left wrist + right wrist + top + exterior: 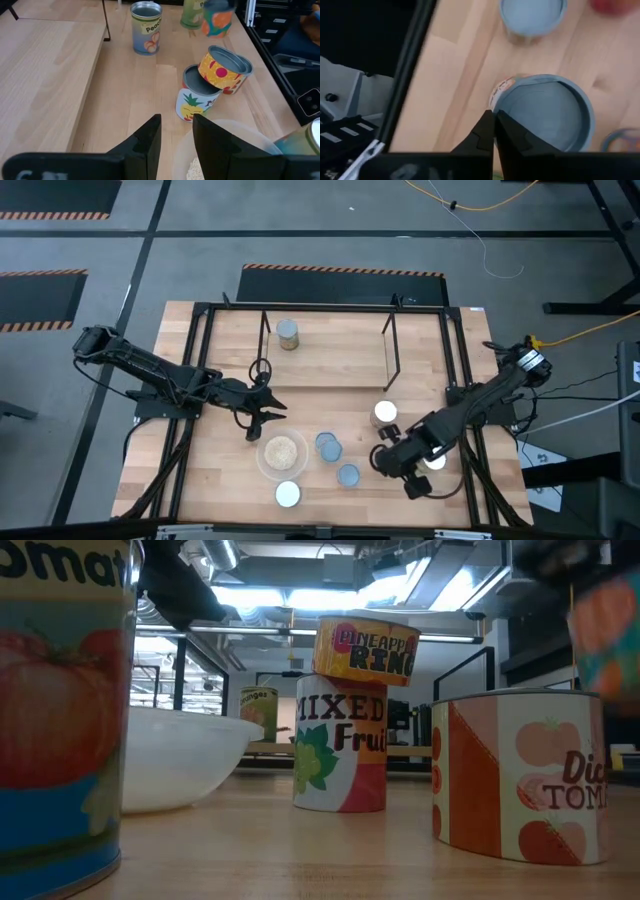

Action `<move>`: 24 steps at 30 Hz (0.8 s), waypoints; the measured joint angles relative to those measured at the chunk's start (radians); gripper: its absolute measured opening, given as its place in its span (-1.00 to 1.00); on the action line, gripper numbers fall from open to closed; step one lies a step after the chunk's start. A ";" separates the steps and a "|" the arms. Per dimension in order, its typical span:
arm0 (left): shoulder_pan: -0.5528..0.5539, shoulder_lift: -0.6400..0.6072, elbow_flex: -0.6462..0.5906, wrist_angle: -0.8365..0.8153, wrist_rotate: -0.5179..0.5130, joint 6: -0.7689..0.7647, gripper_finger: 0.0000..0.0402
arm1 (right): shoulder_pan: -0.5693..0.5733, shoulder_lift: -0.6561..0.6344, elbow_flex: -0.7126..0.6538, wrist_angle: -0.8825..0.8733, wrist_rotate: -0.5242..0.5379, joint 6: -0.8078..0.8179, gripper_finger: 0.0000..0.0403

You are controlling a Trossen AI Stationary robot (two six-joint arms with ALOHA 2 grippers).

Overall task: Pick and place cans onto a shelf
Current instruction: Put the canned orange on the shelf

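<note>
1. Cans first: one stands alone on the shelf [330,340], that far can [288,334] left of centre, while the rest cluster at the table's near side.
2. Left gripper [262,415] hovers just left of the bowl [282,452], fingers a little apart, holding nothing.
3. Near the bowl: a white-topped can [288,494] at the near edge, then a tilted can [328,446] resting on another.
4. That leaning can could roll off with any nudge, and knock its neighbour.
5. Further right, a lone blue-topped can [348,475], then a white-topped one [385,413].
6. Right gripper [493,131], fingers pressed together, grips the rim of a blue-lidded can [545,112], carrying it.
</note>
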 joint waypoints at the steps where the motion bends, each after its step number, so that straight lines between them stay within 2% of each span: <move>1: 0.000 0.000 0.000 0.000 0.000 0.000 -0.47 | 0.000 0.000 0.026 -0.021 0.001 -0.019 -0.95; 9: 0.000 0.000 0.000 0.000 0.000 -0.001 -0.47 | -0.085 -0.002 0.219 -0.063 0.041 -0.178 -0.95; 14: 0.000 0.000 0.000 0.000 0.003 -0.001 -0.47 | -0.174 -0.002 0.305 -0.063 0.125 -0.254 -0.95; 24: 0.000 0.000 0.000 0.000 0.015 -0.003 -0.47 | -0.392 0.001 0.353 0.051 0.140 -0.488 -0.95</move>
